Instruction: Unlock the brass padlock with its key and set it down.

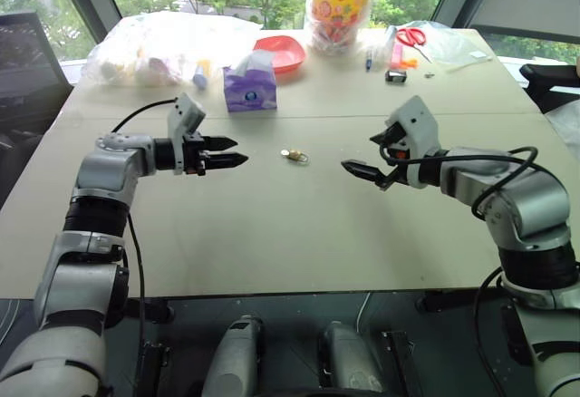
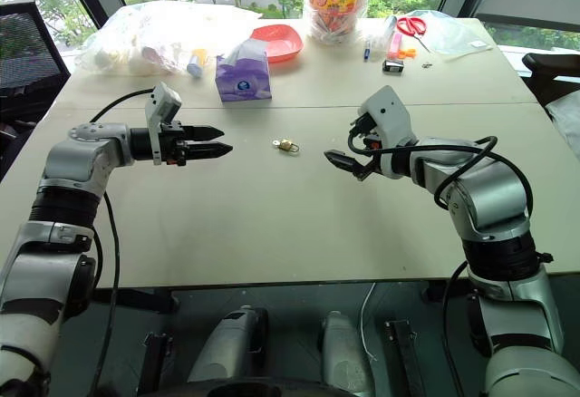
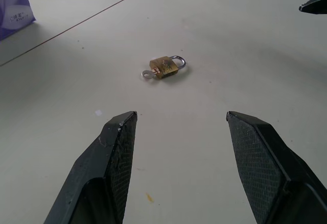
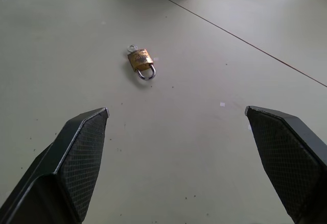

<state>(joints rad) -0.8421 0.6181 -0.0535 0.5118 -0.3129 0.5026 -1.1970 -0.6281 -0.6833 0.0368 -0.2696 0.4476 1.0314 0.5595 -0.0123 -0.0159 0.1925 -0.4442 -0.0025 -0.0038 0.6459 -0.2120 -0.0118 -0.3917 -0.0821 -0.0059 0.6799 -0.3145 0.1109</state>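
The brass padlock [image 1: 292, 154] lies flat on the bare table [image 1: 272, 234] near the centre of the head view, midway between the two grippers and apart from both. The key [image 3: 148, 73] sits in its base, its ring end sticking out opposite the silvery shackle [image 3: 178, 60]; whether the shackle is latched cannot be told. The left gripper [image 1: 230, 151], at centre left, hovers with its jaws clearly parted and holds nothing. The right gripper [image 1: 361, 169], at centre right, stands spread wide, also empty.

The padlock looks small, rigid and dense for its size, with smooth metal faces likely to slip between the pads and skate across the table if nudged. A sensible hold would be one gripper across the flat brass body, the other pinching the key's ring end to turn it.

Nothing blocks either approach. The purple tissue box [image 1: 249, 89], red bowl [image 1: 281, 51], plastic bags [image 1: 163, 43], snack jar [image 1: 343, 3] and red-handled scissors [image 1: 412, 36] sit well apart along the upper part of the frame.
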